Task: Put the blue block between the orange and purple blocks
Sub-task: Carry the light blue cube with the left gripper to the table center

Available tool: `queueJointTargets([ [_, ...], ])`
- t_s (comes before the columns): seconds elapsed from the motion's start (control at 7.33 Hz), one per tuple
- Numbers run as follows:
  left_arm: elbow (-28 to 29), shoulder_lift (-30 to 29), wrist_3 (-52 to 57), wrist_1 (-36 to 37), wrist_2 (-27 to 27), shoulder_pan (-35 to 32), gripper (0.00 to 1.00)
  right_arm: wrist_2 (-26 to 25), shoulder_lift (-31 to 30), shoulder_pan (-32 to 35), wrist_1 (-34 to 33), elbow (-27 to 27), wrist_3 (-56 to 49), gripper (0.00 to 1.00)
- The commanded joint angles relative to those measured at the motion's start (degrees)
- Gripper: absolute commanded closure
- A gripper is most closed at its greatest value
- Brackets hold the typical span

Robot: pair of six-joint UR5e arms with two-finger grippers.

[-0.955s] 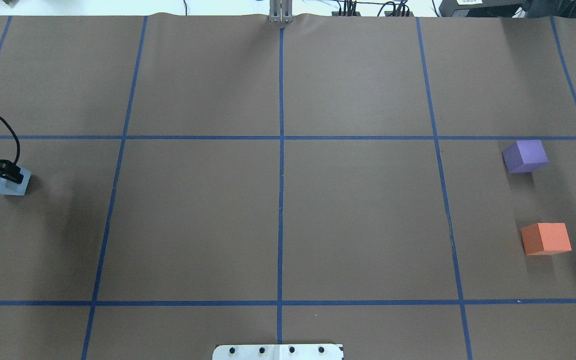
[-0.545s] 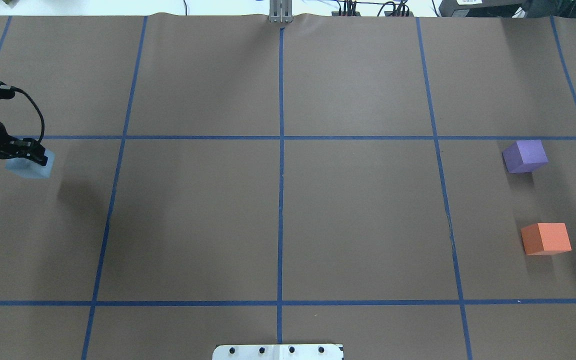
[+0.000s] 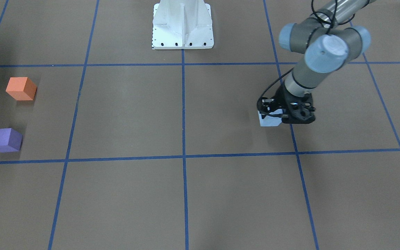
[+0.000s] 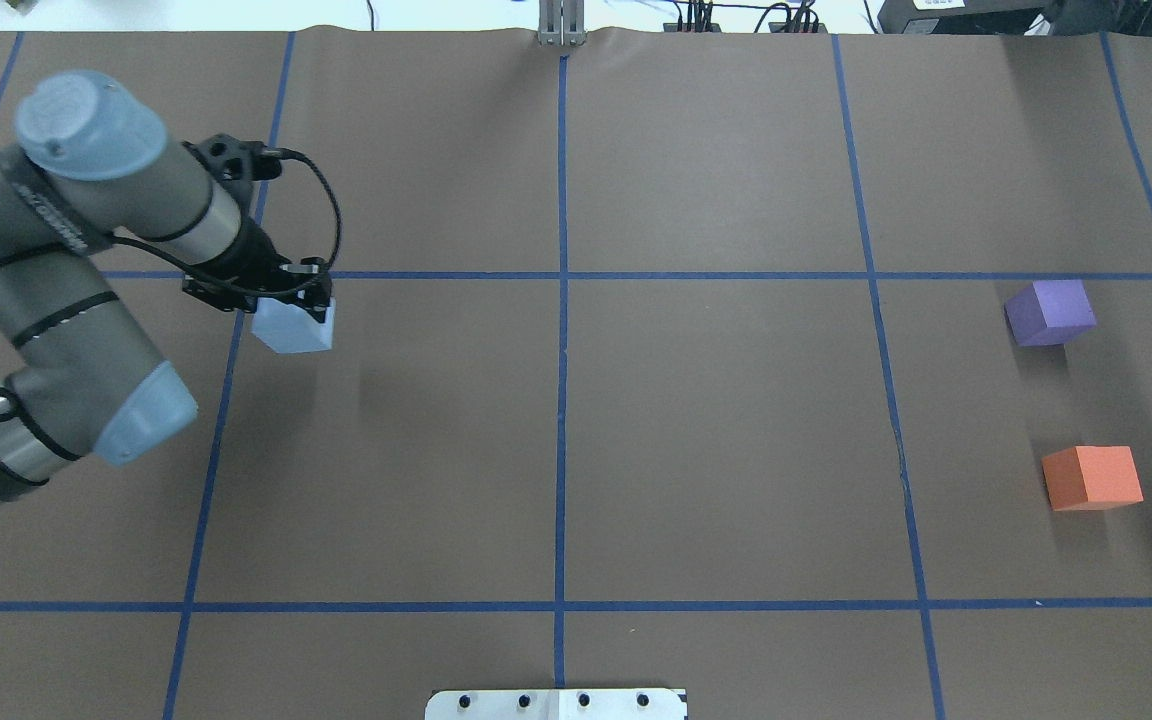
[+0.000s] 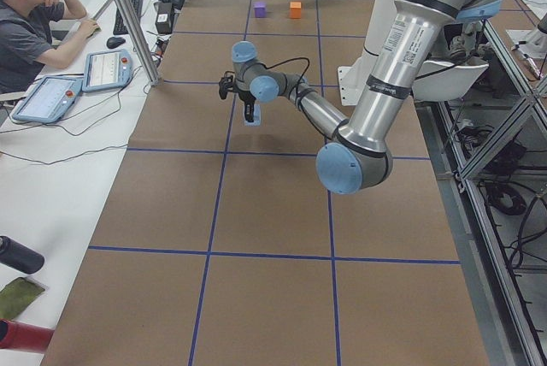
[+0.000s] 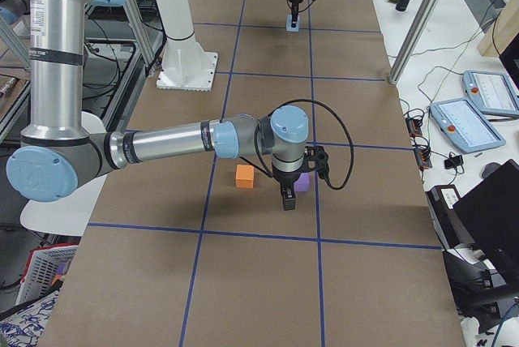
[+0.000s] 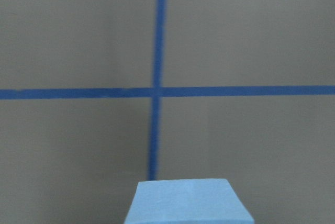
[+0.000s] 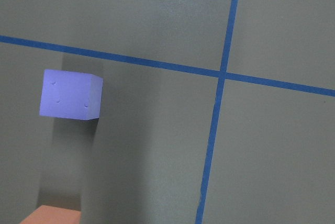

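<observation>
blue block | gripped, top hidden by left claw | right claw empty, open or shut unreadable

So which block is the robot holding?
The blue block, pinched in the left pincer. The purple block and the orange block sit untouched, far across from it.

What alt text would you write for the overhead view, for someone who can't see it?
A grey robot arm reaching in from the left holds a blue block in its left gripper above a brown table gridded with blue tape. Far right, a purple block and an orange block sit apart.
</observation>
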Motion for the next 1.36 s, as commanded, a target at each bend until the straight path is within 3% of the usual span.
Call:
queueJointTargets([
  [0.0,8.4,-13.9,-6.2,3.4,7.1,8.0,0.42,0.0,0.0,0.0,0.0,0.0,0.0,0.00],
  [0.41,17.0,-22.4,-9.7,2.9,11.7,13.5,0.37,0.0,0.0,0.0,0.0,0.1,0.0,0.00],
  [0.55,20.2,-24.8,-10.1,2.9,12.5,14.3,0.29,0.0,0.0,0.0,0.0,0.1,0.0,0.00],
  [0.68,21.1,-25.2,-10.3,2.8,12.6,15.0,0.10,0.0,0.0,0.0,0.0,0.1,-0.2,0.00],
  [0.82,21.2,-25.2,-11.3,2.8,13.8,15.1,0.01,0.1,0.0,-0.1,0.0,0.1,-0.3,0.00],
  [1.09,19.2,-25.1,-10.5,3.7,13.2,13.3,0.01,4.6,-0.1,-0.3,4.1,0.0,-0.1,0.00],
  [1.23,16.3,-25.0,-8.7,7.4,10.3,10.6,0.02,7.7,-0.3,-0.4,6.7,0.1,0.0,0.00],
])
